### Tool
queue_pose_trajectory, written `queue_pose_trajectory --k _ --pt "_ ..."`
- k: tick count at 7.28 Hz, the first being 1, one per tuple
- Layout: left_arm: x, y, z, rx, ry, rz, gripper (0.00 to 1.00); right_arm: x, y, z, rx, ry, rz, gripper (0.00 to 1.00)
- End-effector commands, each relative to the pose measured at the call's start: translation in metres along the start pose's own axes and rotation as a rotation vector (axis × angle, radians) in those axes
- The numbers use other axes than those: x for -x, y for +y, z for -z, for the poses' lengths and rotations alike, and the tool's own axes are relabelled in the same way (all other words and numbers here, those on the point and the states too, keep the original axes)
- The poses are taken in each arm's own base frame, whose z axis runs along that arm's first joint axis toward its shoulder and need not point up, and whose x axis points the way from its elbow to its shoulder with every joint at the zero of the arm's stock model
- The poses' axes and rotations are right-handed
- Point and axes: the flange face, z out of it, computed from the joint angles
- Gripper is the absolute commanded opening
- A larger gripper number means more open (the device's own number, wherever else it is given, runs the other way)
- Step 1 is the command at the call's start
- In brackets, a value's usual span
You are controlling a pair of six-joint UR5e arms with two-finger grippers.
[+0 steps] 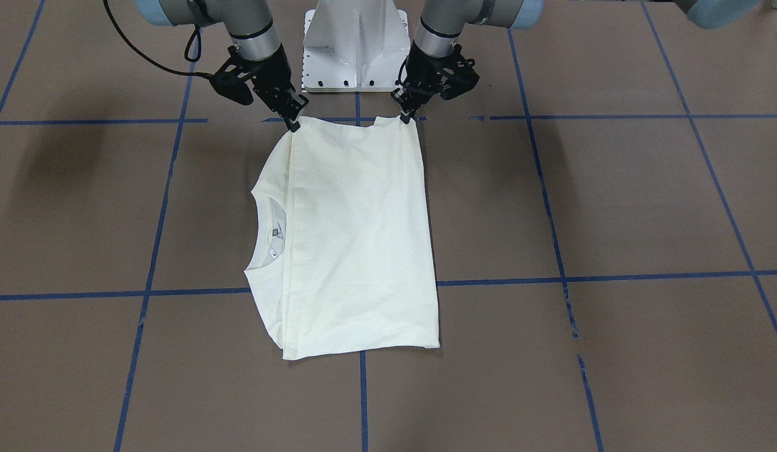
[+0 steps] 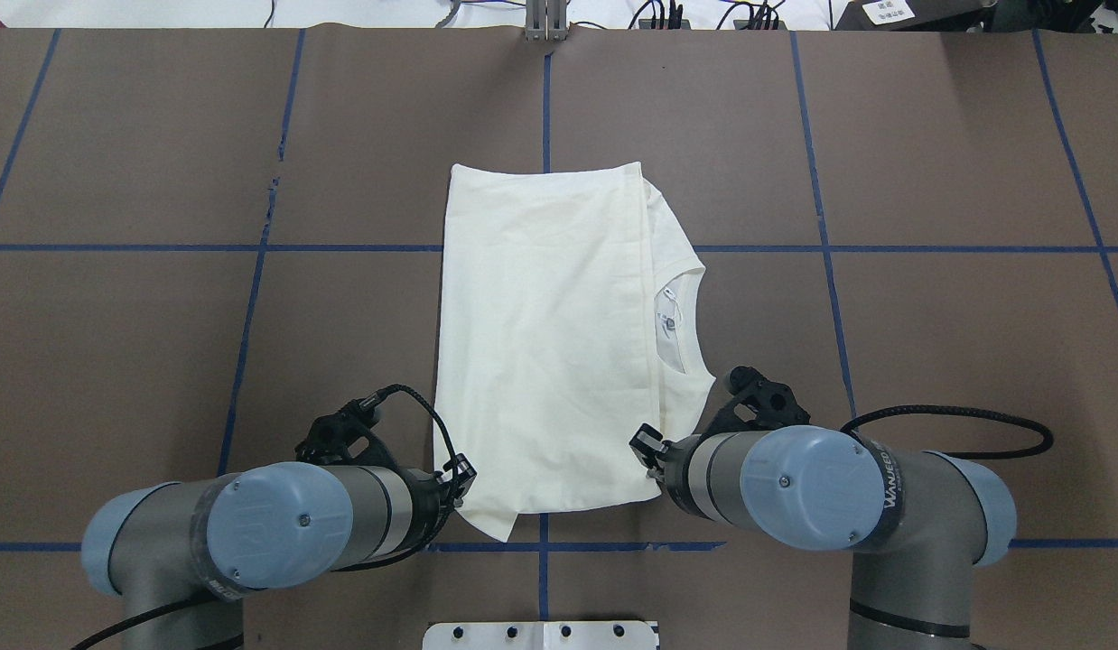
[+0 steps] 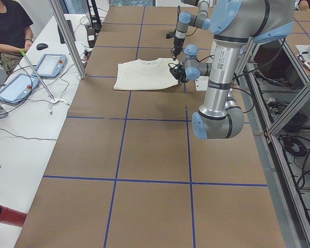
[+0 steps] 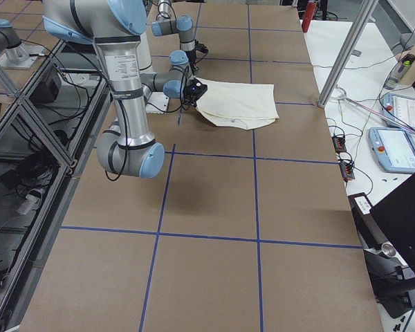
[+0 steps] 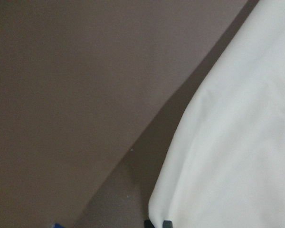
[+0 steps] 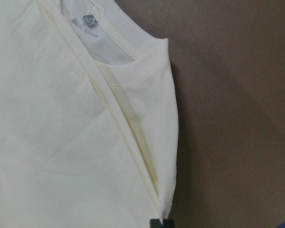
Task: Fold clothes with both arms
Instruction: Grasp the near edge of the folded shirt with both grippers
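The clothes are one cream shirt [image 1: 357, 238] [image 2: 550, 343], folded into a tall rectangle with its plain side up. Its neckline and label [image 2: 672, 320] face the robot's right. The print is hidden. My left gripper [image 1: 404, 116] [image 2: 460, 483] is shut on the shirt's near corner on its own side. My right gripper [image 1: 293, 122] [image 2: 649, 451] pinches the other near corner, beside the shoulder fold. Both corners are pulled up to points, a little off the table. Each wrist view shows cloth [image 5: 237, 142] [image 6: 61, 142] running down into the fingertips at the bottom edge.
The white pedestal base [image 1: 356, 44] stands just behind the grippers. Blue tape lines [image 1: 614, 276] cross the brown table. In the left exterior view, a seated person [image 3: 8, 26] and tablets [image 3: 51, 64] are at a side table beyond the far edge.
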Motion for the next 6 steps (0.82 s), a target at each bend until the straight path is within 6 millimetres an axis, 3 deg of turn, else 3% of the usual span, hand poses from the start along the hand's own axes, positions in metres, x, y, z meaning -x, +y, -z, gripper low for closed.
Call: queue_pose_trajectory --k 1,2,4,5,6 --pt "-0.012 0.010 0.053 0.053 0.077 0.000 0.00 0.001 0.021 0.027 0.045 -0.044 -0.055 0.00" --pt "-0.018 0.009 0.078 0.061 0.097 -0.003 0.00 -0.009 0.014 0.049 0.055 -0.063 -0.056 0.00" --pt "-0.041 -0.019 0.099 -0.010 0.110 -0.031 0.00 0.008 -0.022 0.068 0.010 -0.113 -0.089 0.00" --pt "-0.057 -0.039 0.100 -0.051 0.128 -0.070 0.00 0.018 -0.044 0.070 -0.023 -0.127 -0.107 0.00" --pt "-0.067 -0.056 0.085 -0.095 0.109 -0.102 0.00 0.048 -0.063 0.071 -0.058 -0.163 -0.112 0.00"
